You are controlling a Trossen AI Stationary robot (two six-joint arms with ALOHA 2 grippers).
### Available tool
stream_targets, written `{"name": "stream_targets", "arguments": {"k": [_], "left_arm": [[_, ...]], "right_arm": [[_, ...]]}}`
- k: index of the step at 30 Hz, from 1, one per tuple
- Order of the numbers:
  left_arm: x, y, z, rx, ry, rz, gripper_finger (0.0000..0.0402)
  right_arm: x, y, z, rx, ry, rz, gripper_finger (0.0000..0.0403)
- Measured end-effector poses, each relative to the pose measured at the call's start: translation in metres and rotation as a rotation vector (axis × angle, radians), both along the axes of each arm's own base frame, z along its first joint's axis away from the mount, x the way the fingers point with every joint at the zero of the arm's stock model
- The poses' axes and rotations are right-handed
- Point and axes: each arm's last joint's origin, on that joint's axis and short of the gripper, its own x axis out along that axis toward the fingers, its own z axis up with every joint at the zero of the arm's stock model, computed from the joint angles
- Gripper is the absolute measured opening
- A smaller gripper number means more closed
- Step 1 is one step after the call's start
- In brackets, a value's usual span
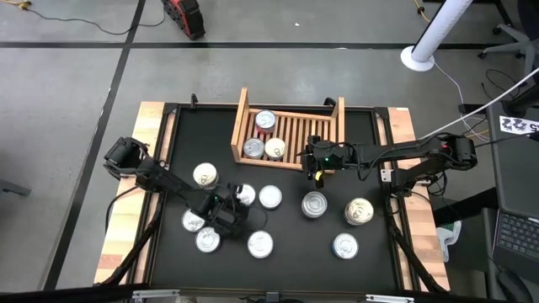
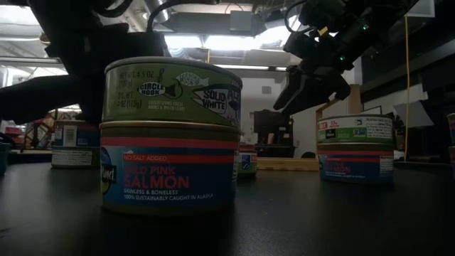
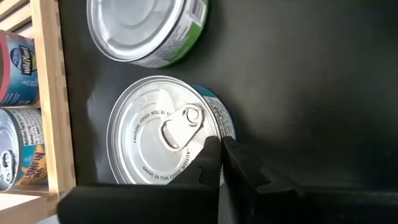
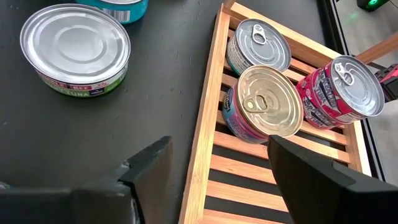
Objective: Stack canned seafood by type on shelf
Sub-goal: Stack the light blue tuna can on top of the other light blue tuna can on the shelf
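Note:
Several round tins of canned seafood stand on the black table. Three more (image 1: 265, 120) (image 1: 253, 149) (image 1: 274, 149) sit in the wooden shelf (image 1: 246, 118) at the far middle. My left gripper (image 3: 221, 152) is shut at the rim of a blue-labelled tin (image 3: 155, 137) with a pull tab, which shows beside the gripper in the high view (image 1: 244, 195). A green-labelled tin (image 3: 146, 28) stands next to it. My right gripper (image 4: 217, 171) hangs open above the shelf's near side board (image 4: 205, 124) and touches nothing. It also shows in the low view (image 2: 302, 85). My left gripper comes down at a slant, and its shut fingertips (image 3: 211, 152) meet the lid's rim (image 3: 211, 124) of the blue-labelled tin, beside the pull tab. One finger lies over the lid and the other just outside the tin's side. Whether the rim is pinched I cannot tell. The tin stands flat on the table.
In the low view a green-labelled tin (image 2: 170, 89) sits on a pink salmon tin (image 2: 170, 167) near the front edge, and another stack of two (image 2: 355, 146) stands to the right. Loose tins (image 1: 314, 204) (image 1: 359, 211) (image 1: 345, 246) lie on the table's right half. The shelf's right slats (image 1: 307, 135) are bare.

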Motion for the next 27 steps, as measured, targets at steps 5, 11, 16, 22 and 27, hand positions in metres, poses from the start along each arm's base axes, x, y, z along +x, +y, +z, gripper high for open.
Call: {"name": "stream_targets", "arguments": {"k": [5,11,16,22,27], "left_arm": [[0.002,0.004,0.0,-0.003,-0.003,0.017,0.0003],[0.007,0.007,0.001,-0.03,-0.042,0.033,0.0002],[0.014,0.012,0.007,-0.038,-0.06,0.055,0.0001],[0.023,0.017,0.016,-0.046,-0.094,0.081,0.0],[0.028,0.02,0.02,-0.038,-0.106,0.088,0.0]], "right_arm": [[0.0,0.0,0.0,0.0,0.0,0.0,0.0262],[0.0,0.0,0.0,0.0,0.0,0.0,0.0262],[0.0,0.0,0.0,0.0,0.0,0.0,0.0262],[0.0,0.0,0.0,0.0,-0.001,0.0,0.0262],[0.0,0.0,0.0,0.0,-0.001,0.0,0.0262]]}}
